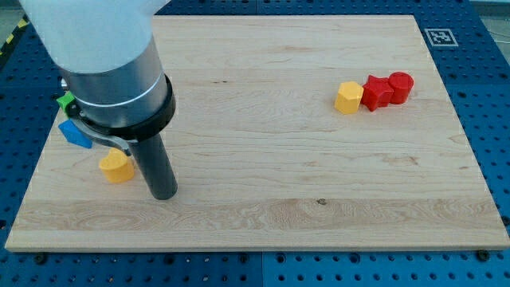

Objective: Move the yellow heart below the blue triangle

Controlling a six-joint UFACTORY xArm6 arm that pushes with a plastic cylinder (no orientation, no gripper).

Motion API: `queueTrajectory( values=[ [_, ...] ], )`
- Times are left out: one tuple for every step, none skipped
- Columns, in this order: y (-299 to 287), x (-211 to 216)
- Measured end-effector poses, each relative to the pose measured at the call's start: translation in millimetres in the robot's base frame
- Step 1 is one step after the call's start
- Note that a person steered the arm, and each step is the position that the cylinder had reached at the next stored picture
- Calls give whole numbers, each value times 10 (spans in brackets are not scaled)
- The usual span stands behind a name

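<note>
The yellow heart (116, 167) lies in the lower left of the frame, on the wooden desk (263, 151) near its left edge. Just above it and slightly toward the view's left sits the blue triangle (76, 133), partly covered by the arm's wide grey body, so only its left portion shows. The heart and the triangle are near each other but apart, with a strip of bare wood between them. A small green block (65, 101) peeks out above the triangle at the desk's left edge; its shape is hidden by the arm.

There is no gripper here, so nothing spreads, presses together or pinches: the arm ends in a dark rod, and my tip (164, 194) rests on the desk just to the right of the yellow heart and a little lower in the frame. Whether the rod's side touches the heart cannot be told; they are close beside each other.

Well apart, in the upper right of the frame, three blocks stand in a touching row: a yellow hexagonal block (348, 97) at the left, a red block (376, 91) in the middle, and a red cylinder (401, 86) at the right.
</note>
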State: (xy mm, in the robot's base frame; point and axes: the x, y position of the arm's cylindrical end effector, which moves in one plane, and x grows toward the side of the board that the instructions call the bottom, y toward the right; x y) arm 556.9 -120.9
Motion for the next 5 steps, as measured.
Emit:
queueTrajectory(
  values=[
    [0, 0],
    [0, -150],
    [-47, -229],
    [-306, -229],
    [-424, -231]
  ],
)
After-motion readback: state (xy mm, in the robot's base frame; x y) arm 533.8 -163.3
